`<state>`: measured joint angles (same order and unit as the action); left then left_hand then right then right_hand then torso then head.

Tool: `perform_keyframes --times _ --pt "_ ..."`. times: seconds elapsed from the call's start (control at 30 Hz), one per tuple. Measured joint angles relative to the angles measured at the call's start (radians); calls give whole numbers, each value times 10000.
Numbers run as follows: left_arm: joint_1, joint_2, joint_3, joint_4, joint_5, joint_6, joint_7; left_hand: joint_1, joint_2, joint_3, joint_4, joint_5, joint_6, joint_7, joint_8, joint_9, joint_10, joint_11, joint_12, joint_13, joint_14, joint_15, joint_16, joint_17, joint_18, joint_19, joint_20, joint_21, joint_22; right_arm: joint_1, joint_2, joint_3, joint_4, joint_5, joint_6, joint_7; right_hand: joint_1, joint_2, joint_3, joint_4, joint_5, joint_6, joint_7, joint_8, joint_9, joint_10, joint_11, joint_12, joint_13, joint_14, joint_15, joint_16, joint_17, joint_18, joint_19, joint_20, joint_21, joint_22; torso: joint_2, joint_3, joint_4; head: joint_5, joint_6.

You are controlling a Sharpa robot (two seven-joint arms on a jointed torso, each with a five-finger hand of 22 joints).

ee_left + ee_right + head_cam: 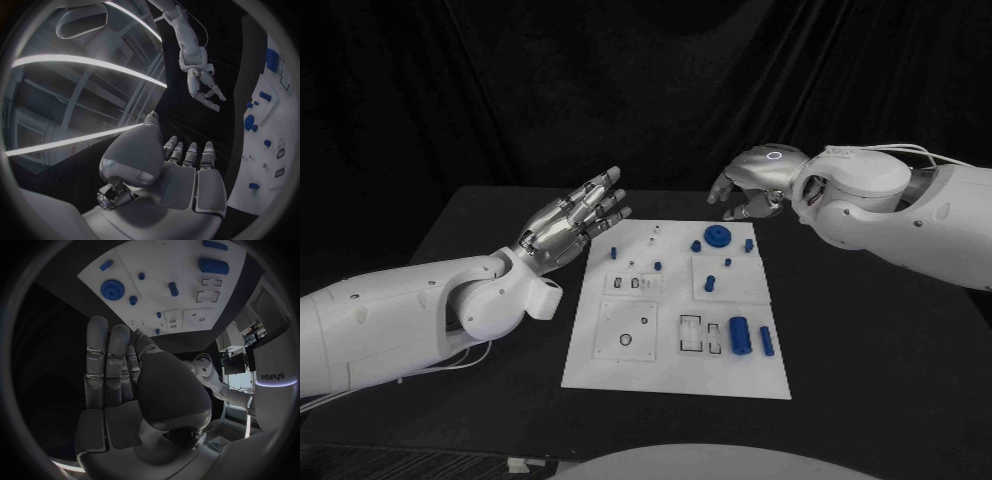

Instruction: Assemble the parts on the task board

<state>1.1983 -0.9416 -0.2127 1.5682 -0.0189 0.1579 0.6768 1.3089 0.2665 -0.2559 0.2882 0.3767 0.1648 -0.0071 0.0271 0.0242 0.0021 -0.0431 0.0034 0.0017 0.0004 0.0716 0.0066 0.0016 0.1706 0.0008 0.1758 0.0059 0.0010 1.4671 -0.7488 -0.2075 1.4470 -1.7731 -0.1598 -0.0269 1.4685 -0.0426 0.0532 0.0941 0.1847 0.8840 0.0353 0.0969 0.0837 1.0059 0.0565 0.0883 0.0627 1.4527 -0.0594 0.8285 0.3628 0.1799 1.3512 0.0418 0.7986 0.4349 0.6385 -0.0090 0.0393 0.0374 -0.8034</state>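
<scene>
- Task board (678, 372) lies mid-bench (877, 380), blue parts (738, 335) resting on it.
- Left hand (571, 226) at ten o'clock off the board, fingers apart, empty.
- Right hand (750, 190) at one o'clock, fingers loosely apart, empty.

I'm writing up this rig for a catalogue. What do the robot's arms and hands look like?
Both arms are smooth, rounded white shells with bulky joints. The left arm has thin white cables near its lower edge; the right arm has cables over its top. Each ends in a silver metallic hand with segmented fingers: left hand, right hand, whose back bears a small glowing ring.
</scene>
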Motion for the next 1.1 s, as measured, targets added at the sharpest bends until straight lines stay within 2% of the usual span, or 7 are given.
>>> perform_keyframes --times 0.17,0.23,0.37,0.5,0.6,0.83,1.1 --pt "10 -145 1 154 -165 -70 2 214 -54 27 -28 174 31 32 0 0 -21 0 0 -1 -3 -80 0 1 0 -8 -48 0 0 -158 75 -2 -195 -304 -189 -54 -213 -212 121 121 -342 -42 116 -94 9 -456 -70 -71 16 -49 -19 306 270 0 -42 -41 309 396 287 -70 125 -170 200" --pt "10 -191 0 188 -233 -120 2 305 -65 57 2 260 -51 -103 0 0 -24 -174 0 -3 -11 -208 0 1 -2 -15 -214 0 1 -214 106 -6 -248 -372 -272 -53 -289 -289 168 168 -347 -42 117 -129 9 -491 -105 -71 31 -49 -20 483 511 0 -42 -41 428 573 407 -98 168 -221 267" --pt "11 -284 0 222 -403 -228 2 343 -28 85 -27 338 -75 -180 0 0 -20 -213 0 -7 -1 -219 0 0 -2 -3 -255 0 1 -333 170 -9 -350 -480 -437 -36 -355 -355 258 259 -419 -80 154 -181 9 -563 -104 -71 41 -11 -57 748 847 -1 -41 -41 615 832 574 -138 208 -264 377" --pt "14 -312 0 223 -565 -299 3 343 -28 85 -27 338 -75 -180 0 0 -20 -213 0 -8 -1 -219 0 -5 -2 -3 -255 0 1 -474 228 -6 -470 -540 -548 -19 -313 -397 371 254 -158 -114 188 -186 19 -563 -104 -31 50 -11 -57 885 1040 0 -41 -41 730 1008 706 -175 237 -312 486" --pt "15 -324 0 235 -653 -348 3 375 -51 85 -27 377 -115 -220 0 0 -21 -292 0 -8 -1 -219 0 -7 -2 -20 -279 0 2 -572 268 -6 -544 -562 -603 -2 -291 -419 465 245 -73 -124 394 -229 19 -599 -69 46 50 -11 -58 1048 1231 0 -41 -41 845 1174 784 -200 258 -337 588" --pt "15 -347 0 272 -776 -456 4 431 -34 84 -27 425 -111 -288 0 -1 -24 -324 0 -7 -1 -290 0 -7 -2 -3 -399 0 2 -743 323 -6 -688 -580 -704 70 -291 -418 614 215 141 -46 579 -236 19 -634 -33 128 49 -11 -57 1301 1552 -1 -77 -4 1045 1470 886 -215 289 -400 732" --pt "16 -372 0 258 -835 -494 4 431 -34 111 0 425 -111 -287 0 -1 -23 -322 0 -5 -1 -290 0 -6 -2 -3 -398 0 3 -886 435 -6 -895 -577 -766 175 -247 -463 810 149 665 39 664 -236 18 -634 -33 201 49 -11 -57 1557 1936 -1 -112 30 1258 1806 920 -211 306 -395 693"
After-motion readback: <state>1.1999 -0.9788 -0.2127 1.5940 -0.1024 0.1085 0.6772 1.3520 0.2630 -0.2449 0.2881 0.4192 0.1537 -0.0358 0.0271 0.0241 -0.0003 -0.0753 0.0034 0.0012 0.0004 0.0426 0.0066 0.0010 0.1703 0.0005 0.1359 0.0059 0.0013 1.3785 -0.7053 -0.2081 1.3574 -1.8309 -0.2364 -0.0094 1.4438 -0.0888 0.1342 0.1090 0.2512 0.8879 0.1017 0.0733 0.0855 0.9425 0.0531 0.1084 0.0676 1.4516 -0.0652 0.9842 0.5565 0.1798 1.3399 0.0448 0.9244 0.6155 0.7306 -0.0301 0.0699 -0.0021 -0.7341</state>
